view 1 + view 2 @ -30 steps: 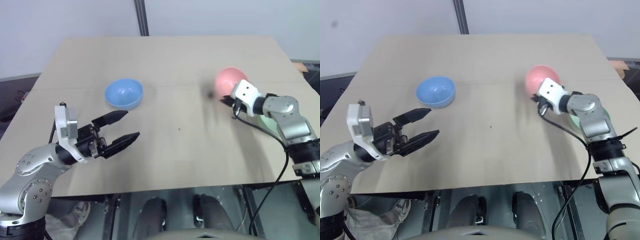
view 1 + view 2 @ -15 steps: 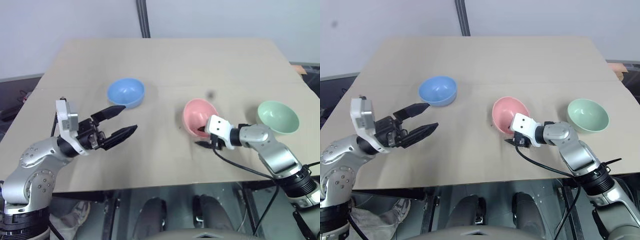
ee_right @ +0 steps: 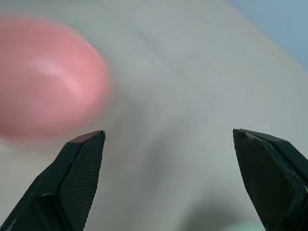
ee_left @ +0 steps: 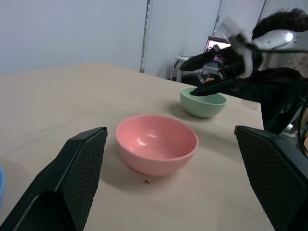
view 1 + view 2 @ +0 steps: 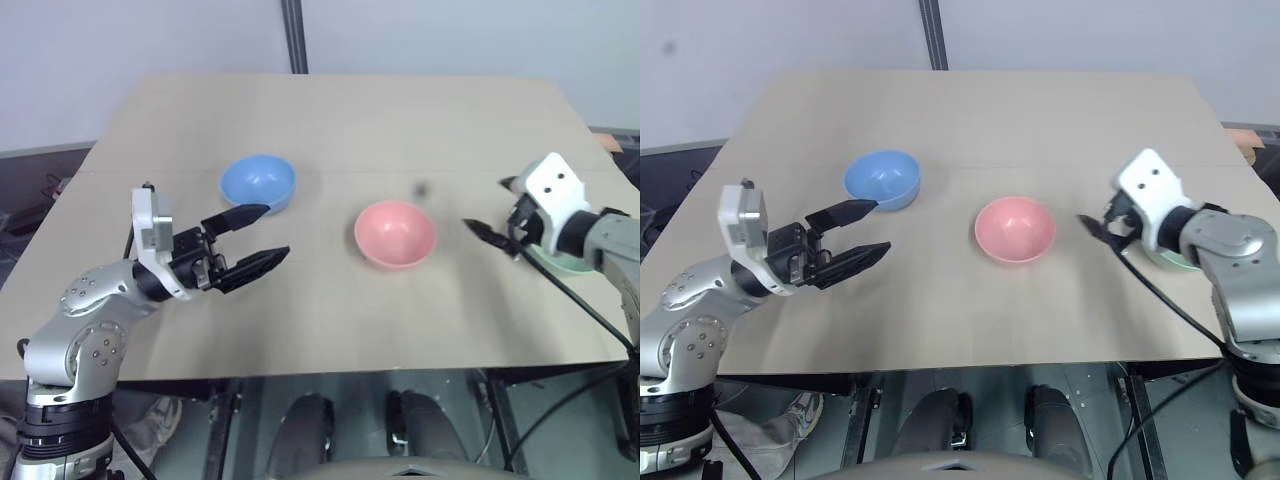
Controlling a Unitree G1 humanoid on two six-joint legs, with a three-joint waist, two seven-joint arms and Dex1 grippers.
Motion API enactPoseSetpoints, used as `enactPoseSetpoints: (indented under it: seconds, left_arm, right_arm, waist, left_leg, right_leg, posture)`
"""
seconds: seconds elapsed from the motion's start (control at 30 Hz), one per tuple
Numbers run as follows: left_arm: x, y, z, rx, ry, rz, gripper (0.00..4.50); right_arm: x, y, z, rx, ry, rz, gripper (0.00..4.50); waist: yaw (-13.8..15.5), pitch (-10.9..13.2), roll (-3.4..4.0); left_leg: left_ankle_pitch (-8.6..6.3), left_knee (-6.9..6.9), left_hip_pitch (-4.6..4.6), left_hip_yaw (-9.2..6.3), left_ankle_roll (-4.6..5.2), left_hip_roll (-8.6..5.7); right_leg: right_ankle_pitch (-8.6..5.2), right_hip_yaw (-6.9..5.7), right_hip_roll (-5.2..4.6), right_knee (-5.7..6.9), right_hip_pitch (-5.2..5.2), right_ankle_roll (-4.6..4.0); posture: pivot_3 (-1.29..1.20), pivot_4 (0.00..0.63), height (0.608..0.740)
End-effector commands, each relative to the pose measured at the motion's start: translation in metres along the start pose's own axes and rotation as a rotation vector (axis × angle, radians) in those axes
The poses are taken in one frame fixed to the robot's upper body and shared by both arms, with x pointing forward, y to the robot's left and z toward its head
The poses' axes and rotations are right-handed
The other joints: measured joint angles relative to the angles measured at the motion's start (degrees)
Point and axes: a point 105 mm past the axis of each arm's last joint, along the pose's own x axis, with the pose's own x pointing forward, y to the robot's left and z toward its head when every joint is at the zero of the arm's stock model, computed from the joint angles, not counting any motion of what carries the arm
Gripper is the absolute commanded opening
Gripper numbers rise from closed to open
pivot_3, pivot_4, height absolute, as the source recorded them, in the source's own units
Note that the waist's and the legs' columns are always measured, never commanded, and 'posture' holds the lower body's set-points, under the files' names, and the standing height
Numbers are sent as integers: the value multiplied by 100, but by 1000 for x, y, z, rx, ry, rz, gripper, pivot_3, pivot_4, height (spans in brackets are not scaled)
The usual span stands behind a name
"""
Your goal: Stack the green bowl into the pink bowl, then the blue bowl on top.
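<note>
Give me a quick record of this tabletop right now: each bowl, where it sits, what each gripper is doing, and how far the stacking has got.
table: light wooden top, three bowls on it
pink bowl: upright near the middle, empty, standing free
blue bowl: upright on the robot's left, empty
green bowl: upright on the robot's right, partly behind the right gripper in the head views
left gripper: open, empty, above the table just short of the blue bowl
right gripper: open, empty, by the green bowl
stacking: none done yet, all bowls apart
</note>
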Motion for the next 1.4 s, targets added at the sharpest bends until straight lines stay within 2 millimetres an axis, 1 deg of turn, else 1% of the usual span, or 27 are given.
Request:
enactPoseSetpoints:
  seconds: [0.03,0.1,0.13,0.23,0.27,0.4,0.43,0.47,0.5,0.6,0.63,0.67,0.73,0.77,0.8,0.87,0.93,0.97,1.03,1.1,1.17,1.2,1.27,1.33,1.37,1.4]
  left_arm:
    - [3,0,4,17,-13,-18,4500]
    - [4,2,4,16,-13,-19,4500]
    - [4,3,4,16,-13,-18,4500]
    - [3,5,4,15,-12,-15,4500]
    - [3,4,4,15,-12,-16,4500]
    - [4,2,4,14,-14,-18,4500]
    - [4,1,4,14,-14,-18,4500]
    - [4,1,5,13,-15,-17,4500]
    - [4,1,5,12,-15,-16,4500]
    - [5,1,5,8,-18,-10,4500]
    - [5,1,5,7,-19,-7,4500]
    - [5,2,5,4,-22,-1,4500]
    - [4,3,3,2,-20,14,4500]
    - [3,5,2,0,-19,30,4500]
    - [1,7,1,-1,-18,46,4500]
    - [-2,11,-1,-2,-15,71,4500]
    - [-3,13,-1,0,-16,93,4500]
    - [-4,14,-1,5,-14,104,4500]
    - [-4,16,-1,13,-12,117,4500]
    - [-4,17,-1,22,-11,128,4500]
    - [-5,20,-1,41,0,160,4500]
    - [-5,21,-1,57,8,173,4500]
    - [-5,22,-1,76,15,193,4500]
    - [-5,23,0,93,27,204,4500]
    - [-6,23,1,101,29,211,4500]
    - [-7,25,2,115,33,226,4500]
  right_arm:
    - [-1,-15,-24,48,46,-65,4445]
    - [1,-11,-36,105,68,-34,4445]
    - [2,-10,-39,123,71,-31,4445]
    - [4,-14,-48,158,99,-47,3658]
    - [4,-17,-48,170,98,-56,3295]
    - [5,-22,-44,172,86,-75,1232]
    - [5,-22,-42,168,82,-69,936]
    - [5,-21,-41,165,78,-61,295]
    - [6,-18,-39,163,73,-46,32]
    - [8,-13,-30,116,44,-21,32]
    - [8,-11,-24,97,20,-4,32]
    - [8,-5,-13,80,-24,24,32]
    - [4,18,22,32,-172,147,32]
    - [0,32,44,24,-262,215,32]
    - [-5,46,62,9,-332,277,32]
    - [-14,71,87,-28,-423,379,32]
    - [-21,95,105,-51,-487,470,32]
    - [-23,110,112,-75,-512,529,32]
    - [-24,127,116,-99,-528,593,32]
    - [-19,139,112,-95,-509,634,32]
    - [-3,151,98,-121,-446,653,32]
    - [3,153,94,-105,-433,655,32]
    - [15,151,90,-101,-416,638,778]
    - [20,147,91,-99,-423,628,1509]
    - [21,146,92,-100,-429,625,1946]
    - [21,144,94,-107,-439,620,2497]
  waist:
    - [-1,0,0]
    - [-23,1,2]
    - [-42,2,3]
    - [-76,3,6]
    - [-81,3,5]
    - [-95,4,5]
    - [-99,3,5]
    - [-100,4,5]
    - [-99,4,6]
    - [-97,4,6]
    - [-98,4,6]
    - [-100,4,6]
    - [-110,5,8]
    - [-129,6,9]
    - [-167,7,11]
    - [-175,8,12]
    - [-146,8,12]
    - [-135,7,10]
    - [-120,6,9]
    - [-91,7,7]
    - [-94,5,5]
    - [-98,3,0]
    - [-100,5,-3]
    - [-97,5,-3]
    - [-101,5,-3]
    - [-107,5,-3]
  left_leg:
    - [0,0,-1,1,0,0]
    - [0,-1,-1,-1,0,6]
    - [0,-2,1,-2,0,9]
    - [-1,-3,4,-2,3,10]
    - [-2,-2,4,-2,3,10]
    - [-2,-2,3,0,4,8]
    - [-2,-2,3,-1,4,9]
    - [-2,-3,3,-2,4,9]
    - [-2,-3,3,-3,4,9]
    - [-2,-4,1,-4,4,9]
    - [-2,-4,0,-3,4,9]
    - [-2,-3,0,-2,4,9]
    - [-2,-3,1,-1,4,9]
    - [-2,-4,1,-3,4,9]
    - [-2,-4,1,-2,4,12]
    - [-2,-5,3,0,4,20]
    - [-2,-6,4,-11,3,23]
    - [-2,-6,3,-13,3,24]
    - [-2,-6,1,-14,2,23]
    - [-1,-5,0,-14,3,21]
    - [-2,-1,-4,-6,4,11]
    - [-2,1,-3,-4,4,8]
    - [-2,2,-4,-2,4,6]
    - [2,1,-3,-4,-2,5]
    - [2,1,-3,-5,-3,4]
    - [2,0,-3,-5,-3,5]
  right_leg:
    - [0,2,3,0,-2,0]
    - [2,4,13,1,-4,3]
    - [8,6,16,2,-4,14]
    - [12,8,19,4,-4,22]
    - [12,8,19,3,-4,22]
    - [12,12,16,3,-3,22]
    - [12,12,16,3,-4,22]
    - [12,11,17,3,-4,23]
    - [12,10,17,3,-4,22]
    - [12,9,16,2,-4,23]
    - [12,10,16,2,-4,23]
    - [12,10,16,2,-4,23]
    - [12,11,16,2,-5,23]
    - [12,10,16,2,-5,24]
    - [12,11,18,2,-6,24]
    - [13,15,26,4,-9,25]
    - [12,4,28,8,-8,24]
    - [12,1,28,8,-8,23]
    - [12,-2,24,7,-7,22]
    - [13,-2,13,7,-6,21]
    - [13,3,-7,3,-4,21]
    - [12,6,-10,3,-3,19]
    - [9,5,-10,0,-3,15]
    - [10,3,-6,1,-3,16]
    - [12,1,-3,1,-3,19]
    - [14,1,2,2,-4,22]
  posture:
    - [0,150,740]
    - [0,150,740]
    - [0,150,740]
    - [0,150,740]
    - [0,150,740]
    - [0,150,740]
    - [0,150,740]
    - [0,150,740]
    - [0,150,740]
    - [0,150,740]
    - [0,150,740]
    - [0,150,740]
    - [0,150,740]
    - [0,150,740]
    - [0,150,740]
    - [0,150,740]
    - [0,150,740]
    - [0,150,740]
    - [0,150,740]
    - [0,150,740]
    - [0,150,740]
    - [0,150,740]
    - [0,150,740]
    - [0,150,740]
    - [0,150,740]
    - [0,150,740]
